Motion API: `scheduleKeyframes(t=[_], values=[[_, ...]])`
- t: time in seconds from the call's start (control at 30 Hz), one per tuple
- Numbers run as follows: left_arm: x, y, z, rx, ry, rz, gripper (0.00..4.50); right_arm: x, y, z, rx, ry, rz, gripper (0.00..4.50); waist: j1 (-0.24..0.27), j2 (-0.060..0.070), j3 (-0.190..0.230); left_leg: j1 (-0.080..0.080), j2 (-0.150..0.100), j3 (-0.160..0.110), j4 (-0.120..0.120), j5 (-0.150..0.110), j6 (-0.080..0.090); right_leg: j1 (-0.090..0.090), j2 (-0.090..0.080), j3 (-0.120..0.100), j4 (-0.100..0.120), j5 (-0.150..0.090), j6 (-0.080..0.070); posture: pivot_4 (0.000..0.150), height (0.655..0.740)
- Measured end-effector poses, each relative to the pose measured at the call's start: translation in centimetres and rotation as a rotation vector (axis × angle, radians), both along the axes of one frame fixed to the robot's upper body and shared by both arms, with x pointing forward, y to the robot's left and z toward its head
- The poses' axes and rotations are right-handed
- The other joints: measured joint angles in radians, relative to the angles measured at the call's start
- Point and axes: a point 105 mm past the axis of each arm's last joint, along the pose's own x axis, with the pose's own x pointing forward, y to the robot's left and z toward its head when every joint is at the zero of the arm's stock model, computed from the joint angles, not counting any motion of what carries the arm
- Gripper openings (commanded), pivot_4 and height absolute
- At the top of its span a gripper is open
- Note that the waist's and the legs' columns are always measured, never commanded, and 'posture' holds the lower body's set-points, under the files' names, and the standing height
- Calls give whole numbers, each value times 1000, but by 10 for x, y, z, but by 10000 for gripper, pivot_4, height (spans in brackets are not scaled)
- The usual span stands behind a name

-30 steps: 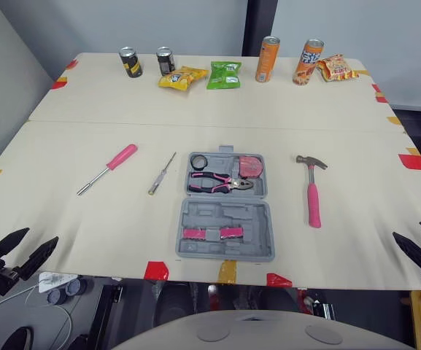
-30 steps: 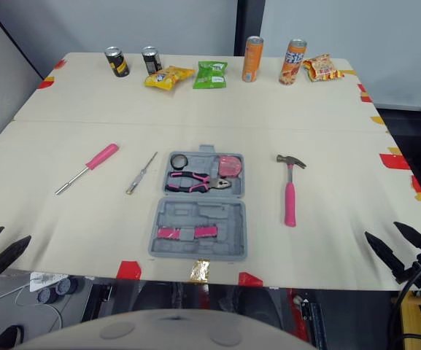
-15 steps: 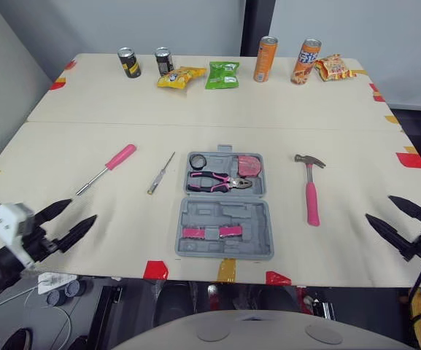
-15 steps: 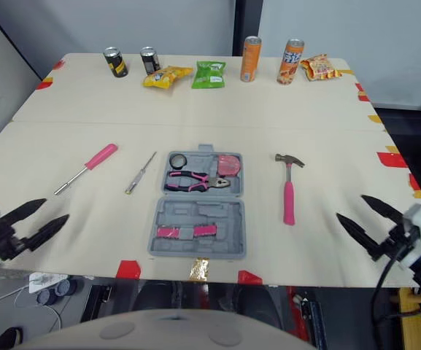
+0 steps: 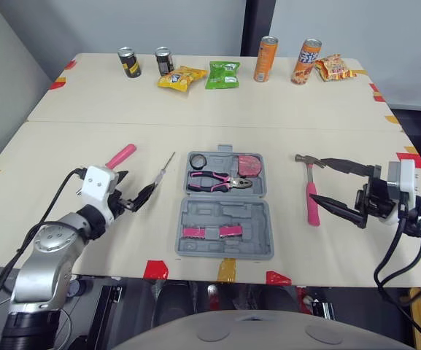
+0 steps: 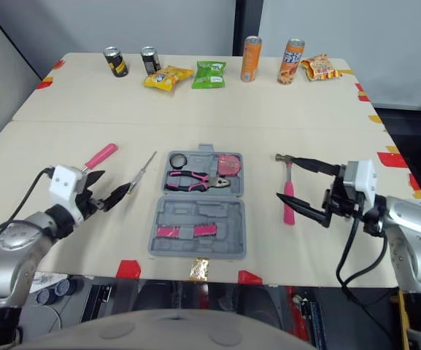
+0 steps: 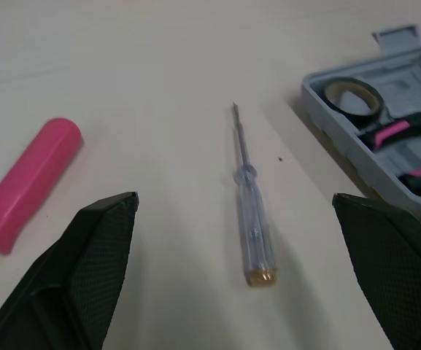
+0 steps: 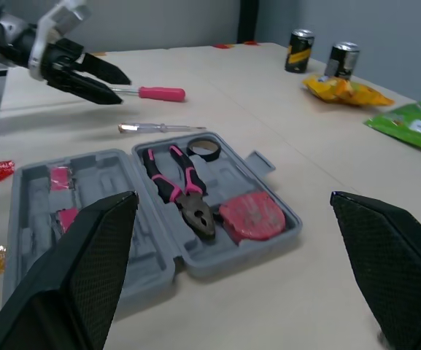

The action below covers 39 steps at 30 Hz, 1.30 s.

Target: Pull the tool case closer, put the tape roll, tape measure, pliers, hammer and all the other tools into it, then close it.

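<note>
Left eye view is giving you the tool case lying open and flat near the front edge of the table, between the two arms. It looks close enough that pulling it nearer is probably behind you.

The tape roll, pliers and pink tape measure are sitting in the half farther from the robot. The nearer half is holding two small pink pieces you cannot identify.

Three tools are waiting outside:
- The hammer is lying just right of the case.
- The clear-handled screwdriver is lying just left of it.
- The pink-handled screwdriver is lying farther left.

The left gripper is hovering with its fingers spread wide and empty. In the left wrist view they are framing the clear-handled screwdriver, so that is likely your next pick.

The right gripper is also gaping and holding nothing. It is pointing across the hammer's handle toward the case, though you cannot tell its height above the handle.

Drink cans and snack packets are standing well apart along the far edge, out of the way.
</note>
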Motion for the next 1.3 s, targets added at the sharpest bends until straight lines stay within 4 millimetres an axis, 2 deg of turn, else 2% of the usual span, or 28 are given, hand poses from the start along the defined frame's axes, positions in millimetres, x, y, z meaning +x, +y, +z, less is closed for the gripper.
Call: scheduleKeyframes(t=[0.1, 0.33, 0.53, 0.63, 0.73, 1.07, 1.3], values=[[6, -12, -8, -12, -4, 16, 45000, 4, 6, 3, 11, -13, 19, 44615, 2, 0, 0, 0, 0, 0, 0, 0, -2, 0, 0, 0, 0, 0, 0, 1500, 7400], [20, -28, -40, -7, 40, 15, 45000, 3, 14, -3, 11, 24, 53, 44615, 10, 0, 0, -1, 0, 0, 1, 1, -4, 0, 1, 1, 0, 1, 1, 1500, 7400], [32, -35, -43, -13, 17, 26, 45000, -5, 29, 5, -4, 22, 130, 44615, 11, -1, 0, 0, 0, 0, 1, 1, -4, 0, 1, 1, 1, 1, 1, 1500, 7400], [38, -35, -42, 5, 7, 34, 45000, -2, 35, 10, -6, 7, 147, 44615, 10, -1, 0, 0, 0, 0, 2, 1, -5, 0, 1, 1, 1, 1, 2, 1500, 7400], [40, -34, -42, 7, 5, 34, 36958, -1, 36, 12, -7, 2, 146, 45000, 14, -1, 0, -1, 0, 0, 2, 1, -6, 0, 1, 1, 1, 1, 2, 1500, 7400], [37, -32, -47, -1, 26, 45, 1476, -1, 38, 11, -10, 3, 153, 45000, 17, -1, 0, -1, 0, 0, 2, 1, -7, 0, 1, 1, 0, 1, 2, 1500, 7400], [39, -29, -46, -12, 38, 59, 1198, -3, 41, 12, -13, -3, 166, 45000, 18, -1, 0, -1, 0, 0, 2, 1, -7, 0, 1, 1, 0, 1, 2, 1500, 7400]])
